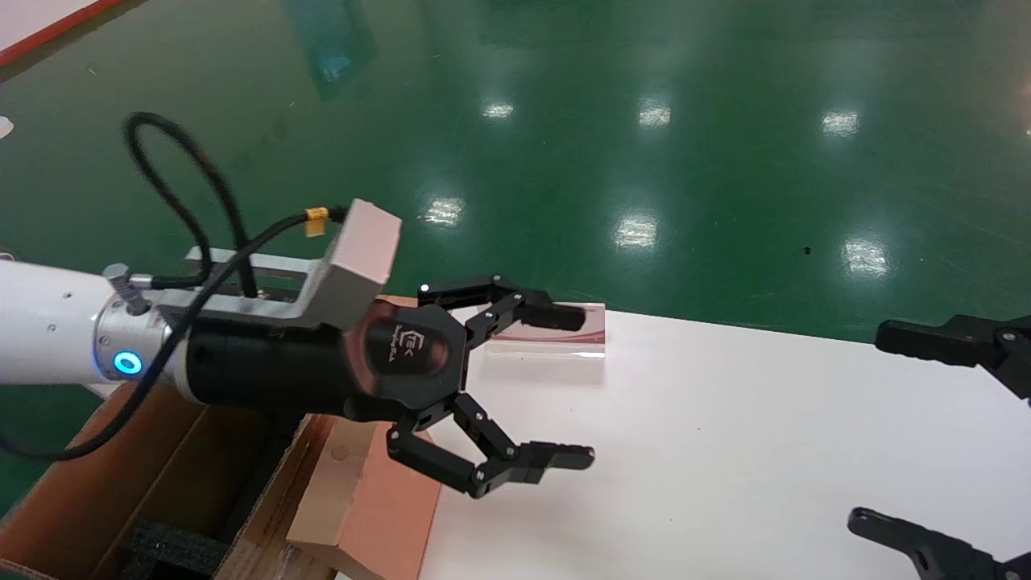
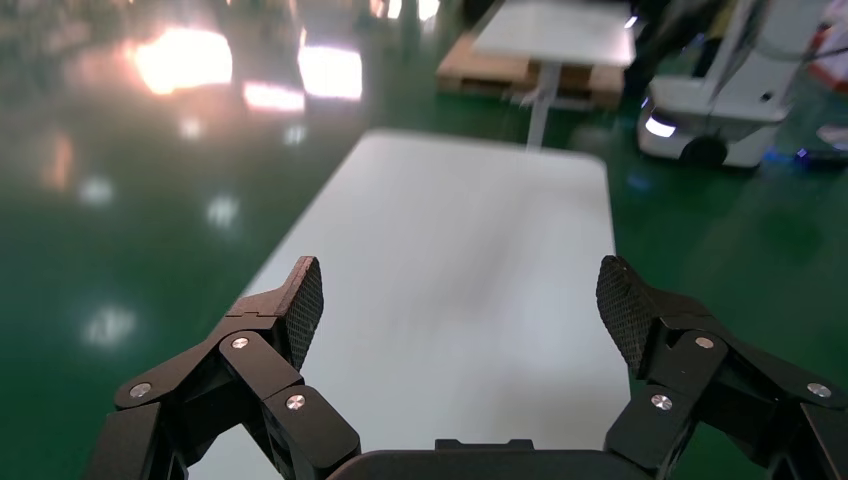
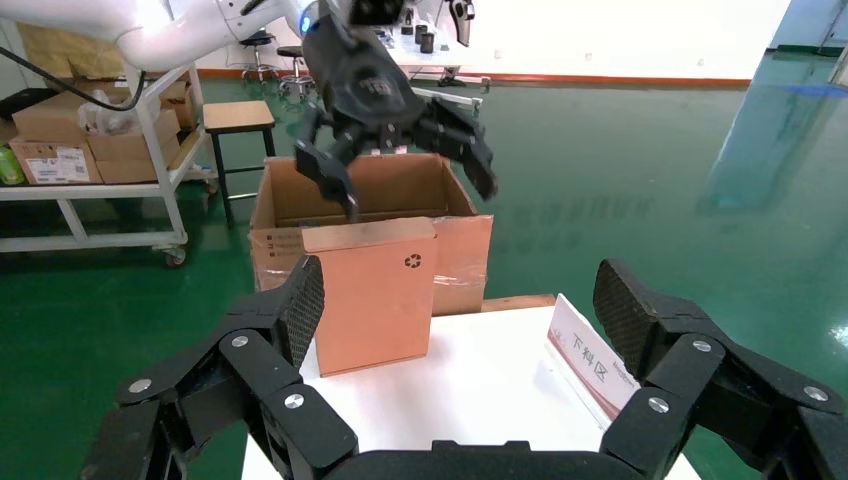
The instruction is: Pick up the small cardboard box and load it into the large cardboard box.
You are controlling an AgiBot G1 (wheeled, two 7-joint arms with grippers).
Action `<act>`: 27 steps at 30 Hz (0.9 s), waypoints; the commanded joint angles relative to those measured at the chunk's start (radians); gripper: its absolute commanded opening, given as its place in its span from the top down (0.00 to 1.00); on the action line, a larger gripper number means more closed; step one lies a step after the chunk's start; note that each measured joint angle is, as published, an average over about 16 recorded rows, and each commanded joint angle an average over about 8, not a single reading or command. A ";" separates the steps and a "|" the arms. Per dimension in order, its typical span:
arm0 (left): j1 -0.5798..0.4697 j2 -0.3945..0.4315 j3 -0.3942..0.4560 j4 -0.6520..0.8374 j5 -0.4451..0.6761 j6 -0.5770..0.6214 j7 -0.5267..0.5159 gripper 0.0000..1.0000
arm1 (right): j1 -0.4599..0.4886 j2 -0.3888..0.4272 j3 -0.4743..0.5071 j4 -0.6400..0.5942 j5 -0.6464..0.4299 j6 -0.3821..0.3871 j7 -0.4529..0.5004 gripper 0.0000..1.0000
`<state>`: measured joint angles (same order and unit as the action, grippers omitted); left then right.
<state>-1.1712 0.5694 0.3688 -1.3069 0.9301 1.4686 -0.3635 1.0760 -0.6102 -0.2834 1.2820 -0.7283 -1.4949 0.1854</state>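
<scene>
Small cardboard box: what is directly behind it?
Behind the small cardboard box stands the large cardboard box, flaps up. The left pincer hangs open above them. The small box covers the large box's lower front.

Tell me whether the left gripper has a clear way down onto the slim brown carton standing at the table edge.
Probably yes. The left gripper hangs open above the slim brown carton, nothing between them; the large corrugated box stands behind it.

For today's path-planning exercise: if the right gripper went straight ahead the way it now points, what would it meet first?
Most likely the small cardboard box, standing upright at the table's far edge, straight ahead between the open right gripper's fingers. The large cardboard box lies behind it. Depth is uncertain.
</scene>
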 commanded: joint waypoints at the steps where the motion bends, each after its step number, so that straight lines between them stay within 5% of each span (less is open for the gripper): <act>1: -0.019 -0.011 0.020 -0.003 0.041 -0.008 -0.039 0.00 | 0.000 0.000 0.000 0.000 0.000 0.000 0.000 0.00; 14: -0.388 0.046 0.285 -0.016 0.470 0.111 -0.547 0.00 | 0.000 0.000 -0.001 0.000 0.001 0.000 -0.001 0.00; 27: -0.697 0.083 0.656 -0.027 0.664 0.125 -0.925 0.00 | 0.001 0.001 -0.002 0.000 0.001 0.001 -0.001 0.00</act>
<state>-1.8641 0.6523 1.0242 -1.3314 1.5711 1.5925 -1.2802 1.0765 -0.6094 -0.2854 1.2818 -0.7269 -1.4942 0.1843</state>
